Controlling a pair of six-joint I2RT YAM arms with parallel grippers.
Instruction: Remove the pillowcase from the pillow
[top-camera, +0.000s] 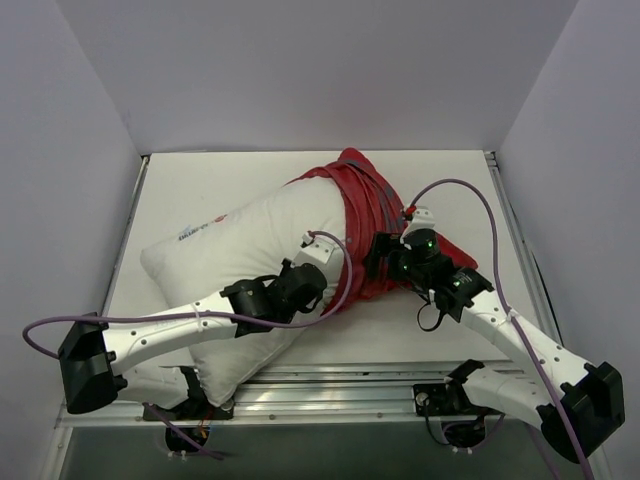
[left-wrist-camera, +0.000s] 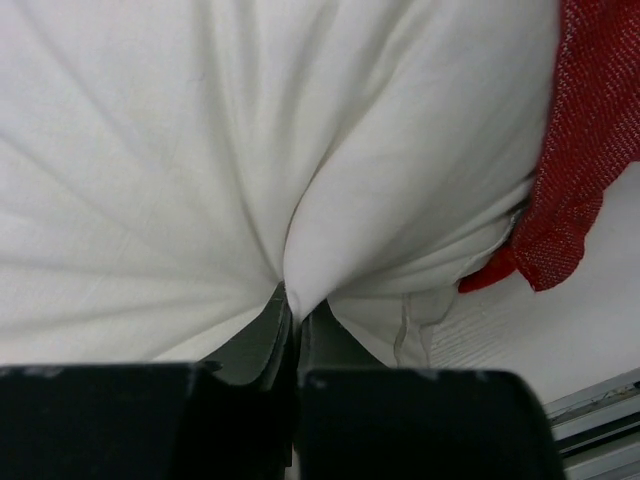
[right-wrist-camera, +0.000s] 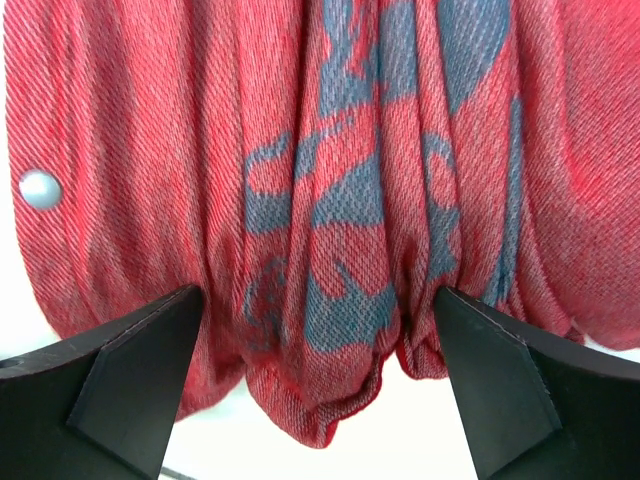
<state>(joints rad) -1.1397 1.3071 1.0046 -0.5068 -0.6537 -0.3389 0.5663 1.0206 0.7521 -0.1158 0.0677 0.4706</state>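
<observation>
From above, the pillow (top-camera: 230, 245) lay slantwise on the table (top-camera: 200, 185), with the pillowcase (top-camera: 365, 200) bunched over its far right end. My left wrist view showed my left claw (left-wrist-camera: 295, 312) pinching a fold of white pillow: a good anchor, best held firm. My right wrist view showed my right claw (right-wrist-camera: 318, 300) spread around the red gathers. I judged it should bite deep, then pull away from the pillow.

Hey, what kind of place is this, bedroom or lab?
Probably a robot test cell, not a bedroom: plain white walls box in a white tabletop, two cabled robot arms are bolted at its near edge, handling a plump white pillow.
</observation>
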